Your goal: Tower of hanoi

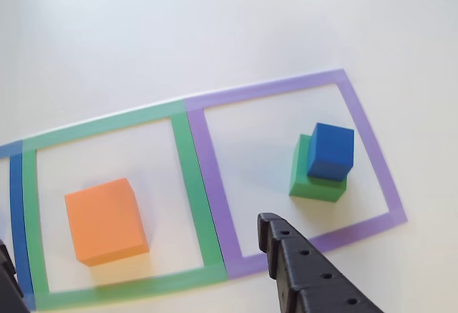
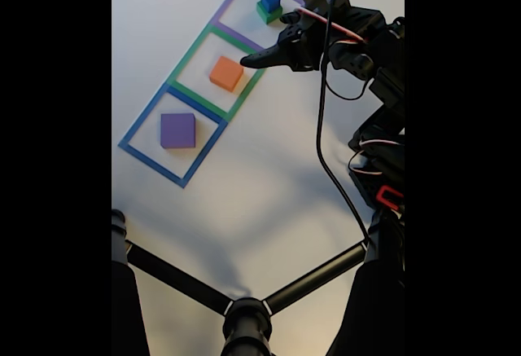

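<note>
The blue cube [image 1: 330, 151] is sitting on top of the green cube [image 1: 313, 184], shifted a little toward one corner of it, and the pair is standing inside the purple tape square [image 1: 378, 157], up and to the right of my black finger [image 1: 300, 263] in the other view, apart from it with bare table [image 1: 143, 34] showing between. The orange block [image 1: 106, 220] is resting alone in the green tape square [image 1: 187, 177], off to the left of that finger, with a second dark finger [image 1: 8, 277] just peeking in at the lower left edge, so the block is lying roughly between the two, ahead of them. My fingers are standing wide apart and are gripping nothing; neither is touching any block. In the fixed view, my gripper [image 2: 262, 57] is hanging above the table with its tip over the right side of the tape row, near the border where the green and purple squares are meeting; the orange block [image 2: 226, 72] is lying just to the left of the tip, the blue-on-green stack [image 2: 269, 5] is above it, and the purple slab [image 2: 177, 130] is lying flat in the blue tape square [image 2: 146, 156], well apart, down and to the left. The arm [image 2: 374, 54] and its cable [image 2: 326, 128] are running down the right side.
</note>
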`<state>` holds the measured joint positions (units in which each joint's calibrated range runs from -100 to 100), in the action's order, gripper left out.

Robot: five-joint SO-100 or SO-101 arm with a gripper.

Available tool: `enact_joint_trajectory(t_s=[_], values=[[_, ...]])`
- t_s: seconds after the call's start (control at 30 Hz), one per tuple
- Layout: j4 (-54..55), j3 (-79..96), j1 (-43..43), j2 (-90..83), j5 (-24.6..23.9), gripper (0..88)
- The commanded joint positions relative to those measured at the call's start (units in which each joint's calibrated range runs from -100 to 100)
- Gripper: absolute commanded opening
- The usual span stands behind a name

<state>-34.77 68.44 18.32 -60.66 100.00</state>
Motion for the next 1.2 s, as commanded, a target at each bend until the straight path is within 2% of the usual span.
enact_joint_trajectory(t_s=[0.0,0.27,0.7,0.83,1.17], values=[[14.2,6.8,-1.1,-2.0,0.0,47.4],[36.7,16.9,-2.3,6.4,0.0,47.7],[66.1,16.8,-2.8,34.9,0.0,47.4],[72.6,15.1,-3.0,43.1,0.0,47.4],[80.9,12.7,-5.7,54.5,0.0,47.4]])
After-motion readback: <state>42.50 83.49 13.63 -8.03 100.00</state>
